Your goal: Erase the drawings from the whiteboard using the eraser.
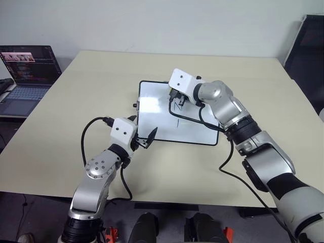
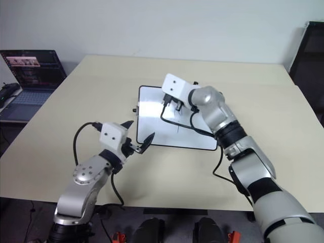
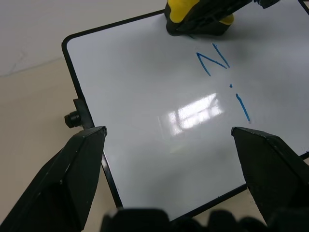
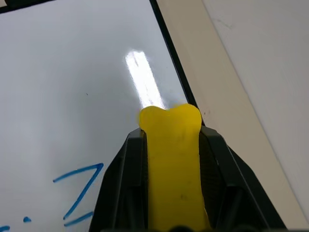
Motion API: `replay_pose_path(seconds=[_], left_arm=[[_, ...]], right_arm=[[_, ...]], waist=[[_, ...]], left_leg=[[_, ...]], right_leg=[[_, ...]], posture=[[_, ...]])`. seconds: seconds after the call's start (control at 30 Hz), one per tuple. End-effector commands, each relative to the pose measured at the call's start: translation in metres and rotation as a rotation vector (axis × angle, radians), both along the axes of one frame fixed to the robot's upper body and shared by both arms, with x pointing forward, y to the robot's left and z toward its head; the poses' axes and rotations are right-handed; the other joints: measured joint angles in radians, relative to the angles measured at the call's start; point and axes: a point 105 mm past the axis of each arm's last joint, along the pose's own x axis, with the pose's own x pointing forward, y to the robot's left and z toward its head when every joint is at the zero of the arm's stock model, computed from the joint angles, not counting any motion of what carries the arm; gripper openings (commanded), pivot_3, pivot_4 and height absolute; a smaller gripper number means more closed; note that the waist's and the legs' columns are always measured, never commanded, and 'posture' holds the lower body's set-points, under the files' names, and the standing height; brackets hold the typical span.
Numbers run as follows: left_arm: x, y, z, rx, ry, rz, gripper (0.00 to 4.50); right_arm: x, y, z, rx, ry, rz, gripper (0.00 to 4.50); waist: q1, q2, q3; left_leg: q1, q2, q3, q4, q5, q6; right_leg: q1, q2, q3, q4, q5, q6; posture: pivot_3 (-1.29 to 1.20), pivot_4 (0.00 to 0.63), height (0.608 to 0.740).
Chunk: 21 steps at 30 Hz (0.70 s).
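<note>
While the left tool (image 1: 144,137) hovers with its fingers spread wide at the near left corner of the whiteboard (image 1: 152,114), it holds nothing. Flat on the beige worktop (image 1: 76,116) lies that board, black-framed and glossy. Farther along, blue drawings (image 3: 212,60) remain on its surface: an "N" with an "i"-like mark beside it. Just past them, the right tool (image 1: 175,98) is clamped tight on the yellow eraser (image 3: 198,17), pressed to the board near its far edge. A laptop (image 1: 25,71) sits beyond the worktop's left side.

One whiteboard (image 1: 152,109), one eraser (image 4: 173,164), one laptop (image 1: 28,76), one table (image 1: 91,86) and two grippers are counted
</note>
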Motion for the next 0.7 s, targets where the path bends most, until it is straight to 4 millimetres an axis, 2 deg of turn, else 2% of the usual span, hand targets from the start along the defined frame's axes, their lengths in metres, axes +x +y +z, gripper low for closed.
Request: replay_pose_path(seconds=[0.03,0.3,0.37,0.7], left_arm=[[-0.001,-0.005,0.010,0.005,-0.045,-0.015,4.50],[-0.001,-0.006,0.009,0.005,-0.043,-0.021,4.50],[-0.001,-0.006,0.008,0.005,-0.043,-0.023,4.50],[-0.001,-0.006,0.009,0.006,-0.047,-0.018,4.50]], right_arm=[[0.006,-0.032,-0.013,-0.028,0.045,-0.105,1.08],[0.002,-0.057,-0.020,-0.051,0.067,-0.155,1.08],[0.002,-0.058,-0.023,-0.052,0.079,-0.158,1.08],[0.003,-0.021,-0.012,-0.005,0.099,-0.091,1.08]], waist=[[0.000,0.000,0.000],[0.001,0.000,0.000],[0.000,0.000,0.000],[-0.010,0.000,0.000]], left_leg=[[0.000,0.000,0.000,0.000,0.000,0.000],[0.003,0.000,-0.001,0.000,0.000,0.000],[0.003,0.000,-0.002,0.000,0.000,0.000],[0.007,0.000,-0.002,-0.001,0.000,0.000]], right_leg=[[0.000,0.000,0.000,0.000,0.000,0.000],[0.004,0.000,-0.001,-0.001,0.000,0.000],[0.005,0.000,-0.001,-0.002,0.000,0.000],[0.008,0.000,-0.001,-0.002,0.000,-0.001]], posture=[[0.00,0.150,0.740],[0.00,0.150,0.740],[0.00,0.150,0.740],[0.00,0.150,0.740]])
